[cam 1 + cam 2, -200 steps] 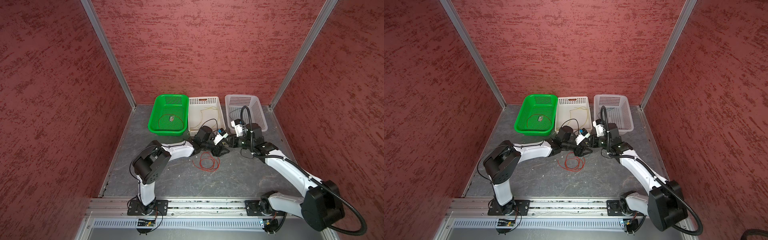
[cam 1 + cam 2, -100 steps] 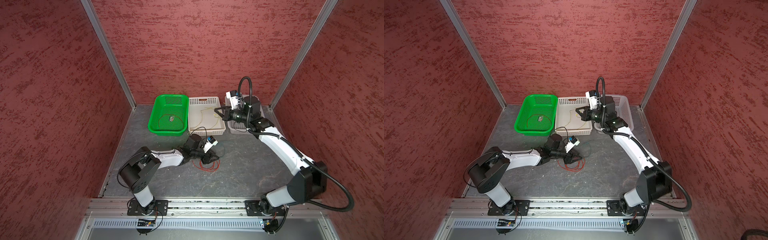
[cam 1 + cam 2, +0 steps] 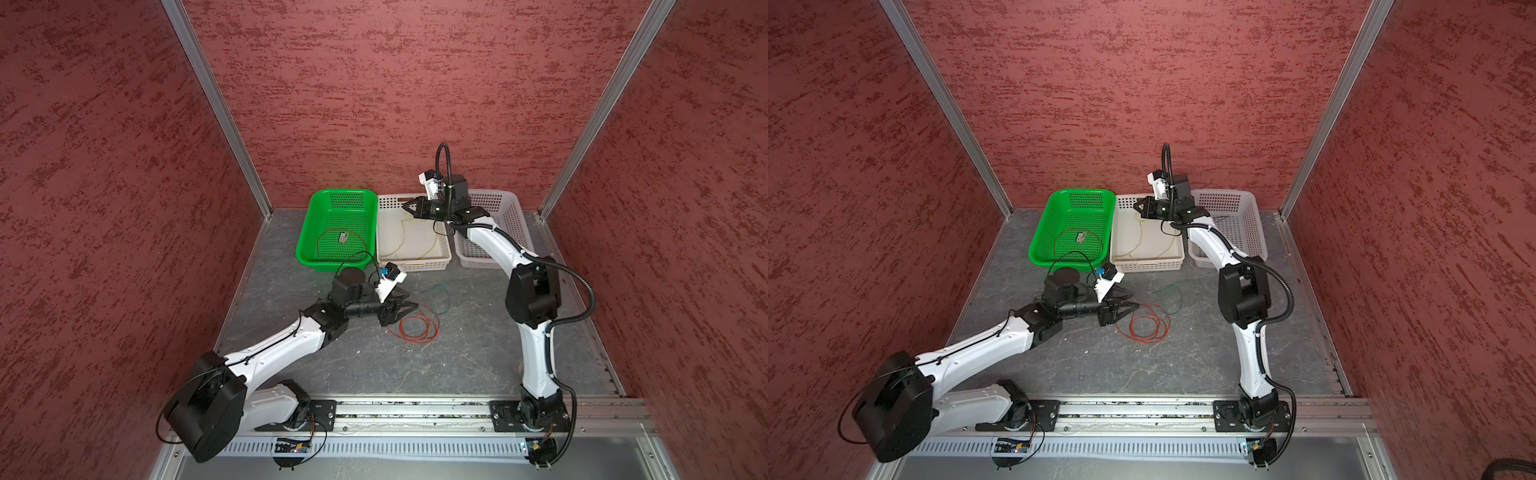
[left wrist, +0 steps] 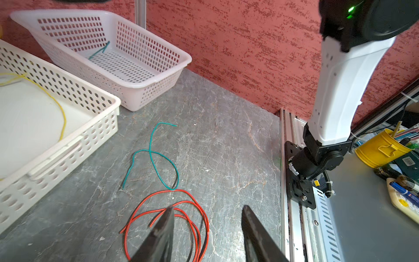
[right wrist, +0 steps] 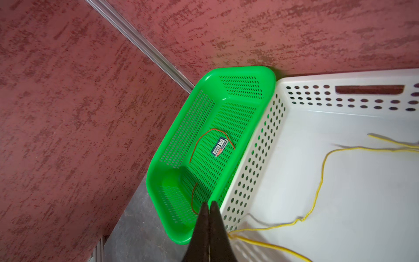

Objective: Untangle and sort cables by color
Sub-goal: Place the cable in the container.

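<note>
White left arm low, hand (image 4: 207,209) agape, seemingly over red cables (image 3: 417,327)

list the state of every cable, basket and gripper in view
left gripper, open over the red coil
right gripper, shut on yellow cable
yellow cable, trailing into the cream basket
red coil, loose on the table
blue-green cable, loose on the table
green basket, holds one red cable
white basket, holds a blue-green piece
</note>
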`<state>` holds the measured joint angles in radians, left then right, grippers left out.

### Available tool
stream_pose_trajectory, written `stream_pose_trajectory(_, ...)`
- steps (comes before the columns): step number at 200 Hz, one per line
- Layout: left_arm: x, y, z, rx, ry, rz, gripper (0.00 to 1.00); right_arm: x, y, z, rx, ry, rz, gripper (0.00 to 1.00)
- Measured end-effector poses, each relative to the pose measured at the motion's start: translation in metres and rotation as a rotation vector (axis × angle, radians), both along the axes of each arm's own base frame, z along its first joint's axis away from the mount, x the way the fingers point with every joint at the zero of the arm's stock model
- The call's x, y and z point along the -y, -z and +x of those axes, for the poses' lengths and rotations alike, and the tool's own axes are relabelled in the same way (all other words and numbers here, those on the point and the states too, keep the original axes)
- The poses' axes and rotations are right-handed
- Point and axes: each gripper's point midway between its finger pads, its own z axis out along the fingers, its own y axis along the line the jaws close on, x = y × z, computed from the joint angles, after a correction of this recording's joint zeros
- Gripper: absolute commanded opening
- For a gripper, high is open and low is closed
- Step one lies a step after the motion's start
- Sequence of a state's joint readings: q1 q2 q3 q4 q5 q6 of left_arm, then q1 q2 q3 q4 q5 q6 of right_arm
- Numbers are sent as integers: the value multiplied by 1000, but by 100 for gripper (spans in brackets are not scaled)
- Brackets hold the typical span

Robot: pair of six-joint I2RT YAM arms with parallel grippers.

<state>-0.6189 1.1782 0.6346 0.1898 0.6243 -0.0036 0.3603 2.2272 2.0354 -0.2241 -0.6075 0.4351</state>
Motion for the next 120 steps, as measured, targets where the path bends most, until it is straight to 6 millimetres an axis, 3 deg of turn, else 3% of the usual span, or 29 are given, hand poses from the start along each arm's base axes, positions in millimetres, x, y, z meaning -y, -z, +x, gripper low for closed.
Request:
stream_pose_trajectory(34, -19, -7, 6, 9, -51, -8, 52, -8, 35, 19, -55, 15, -37, 0)
stream_pose_trajectory(95, -38, -1, 11, -14, -98, -17, 53, 0, 98, 31, -152, 77, -162, 40)
stream_pose_trajectory(120, -38, -1, 10, -18, -97, -19, 53, 3, 108, 29, -176, 84, -191, 48)
